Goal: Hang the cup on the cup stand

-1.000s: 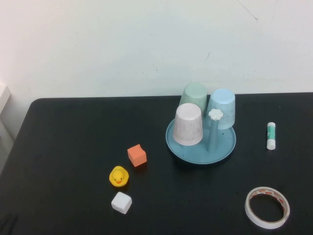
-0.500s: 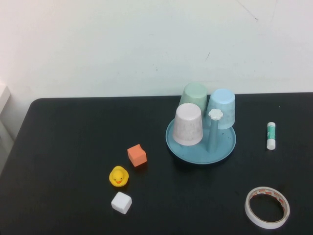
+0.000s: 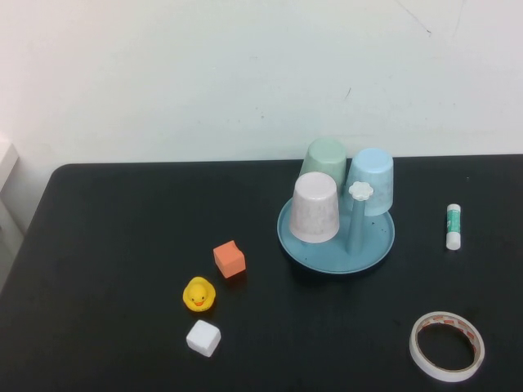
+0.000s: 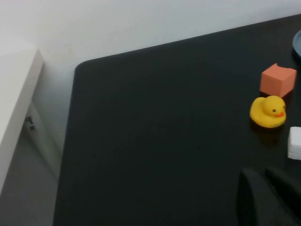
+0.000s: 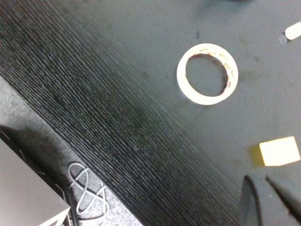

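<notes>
The pale pink cup [image 3: 315, 209] sits upside down on a peg of the round blue-teal cup stand [image 3: 375, 247], at its front left. A pale green cup [image 3: 324, 161] and a light blue cup [image 3: 370, 179] also sit upside down on the stand. One peg with a white flower cap [image 3: 360, 192] stands bare. Neither gripper shows in the high view. My left gripper [image 4: 259, 175] is shut and empty over the table's left part, short of the toys. My right gripper [image 5: 258, 180] is shut and empty near the table's near right edge.
An orange cube [image 3: 230, 259], a yellow duck [image 3: 198, 294] and a white cube [image 3: 203, 337] lie left of the stand. A tape roll [image 3: 446, 345] and a glue stick [image 3: 453, 226] lie to the right. A pale yellow block [image 5: 279, 151] lies near the right gripper.
A faint dark shape at the lower left corner of the high view is gone. The cups, the stand and the other objects have not moved.
</notes>
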